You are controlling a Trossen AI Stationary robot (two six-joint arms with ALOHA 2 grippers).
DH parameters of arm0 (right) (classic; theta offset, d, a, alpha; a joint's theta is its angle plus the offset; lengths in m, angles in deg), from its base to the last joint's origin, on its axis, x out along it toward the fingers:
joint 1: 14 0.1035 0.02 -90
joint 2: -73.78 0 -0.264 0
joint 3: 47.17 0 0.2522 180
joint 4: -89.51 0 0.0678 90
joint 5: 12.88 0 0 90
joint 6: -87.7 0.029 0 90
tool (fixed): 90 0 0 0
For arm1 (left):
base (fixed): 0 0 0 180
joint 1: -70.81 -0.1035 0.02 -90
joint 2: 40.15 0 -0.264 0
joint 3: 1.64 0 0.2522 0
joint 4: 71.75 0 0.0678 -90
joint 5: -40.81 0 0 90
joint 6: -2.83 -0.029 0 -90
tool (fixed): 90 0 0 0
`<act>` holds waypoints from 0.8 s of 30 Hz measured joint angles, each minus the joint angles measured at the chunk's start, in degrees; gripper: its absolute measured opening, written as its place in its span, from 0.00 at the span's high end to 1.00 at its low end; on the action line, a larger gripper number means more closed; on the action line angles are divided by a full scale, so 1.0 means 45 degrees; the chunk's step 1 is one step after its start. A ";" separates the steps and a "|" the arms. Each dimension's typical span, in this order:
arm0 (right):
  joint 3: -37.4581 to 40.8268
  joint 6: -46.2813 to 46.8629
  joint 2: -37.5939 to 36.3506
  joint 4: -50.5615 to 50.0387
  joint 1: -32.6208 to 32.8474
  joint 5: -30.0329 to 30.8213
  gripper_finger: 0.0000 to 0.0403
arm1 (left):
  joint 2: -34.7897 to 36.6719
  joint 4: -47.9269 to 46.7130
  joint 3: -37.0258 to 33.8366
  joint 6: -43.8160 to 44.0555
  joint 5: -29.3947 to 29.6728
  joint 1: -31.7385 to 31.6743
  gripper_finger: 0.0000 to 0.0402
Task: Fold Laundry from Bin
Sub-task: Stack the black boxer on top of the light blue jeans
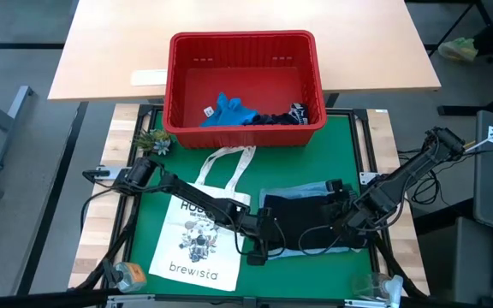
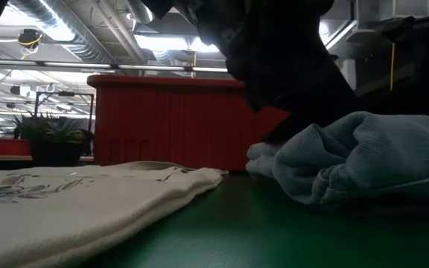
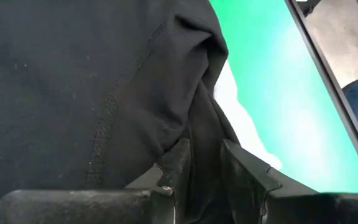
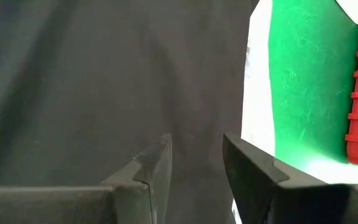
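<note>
both tools, left tool (image 1: 259, 244) and right tool (image 1: 342, 224), are above the dark soft garment (image 1: 302, 218) at lower centre over pale blue cloth (image 2: 348, 160); white printed tote bag (image 1: 197, 235) left, red slotted plastic bin (image 1: 245, 85) above.

The tabletop (image 1: 366, 162) is covered by a green mat framed in pale wood. Directly under both pincers lies a dark garment (image 1: 302, 218), spread over a light blue garment (image 1: 294, 190) whose edges show around it. Beside the left pincer (image 1: 257, 250), on the side away from the right pincer (image 1: 342, 229), a white tote bag (image 1: 197, 239) lies flat. Beyond the pincers a red bin (image 1: 245, 90) rests on the mat's far edge, with a small potted plant (image 1: 154, 142) near its corner.
</note>
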 joint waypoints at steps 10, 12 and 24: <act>0.0000 -0.0014 -0.0010 -0.0056 -0.0002 -0.0567 0.65 | 0.0326 -0.0392 0.0003 0.0025 -0.0039 0.0065 0.79; 0.0005 -0.0007 -0.0010 -0.0043 -0.0002 -0.0779 0.65 | 0.0513 -0.0588 0.0003 0.0018 -0.0028 0.0101 0.79; 0.0005 -0.0424 -0.0044 -0.0032 0.0001 -0.0661 0.65 | 0.0544 0.1501 0.0382 -0.1107 0.0740 -0.0066 0.79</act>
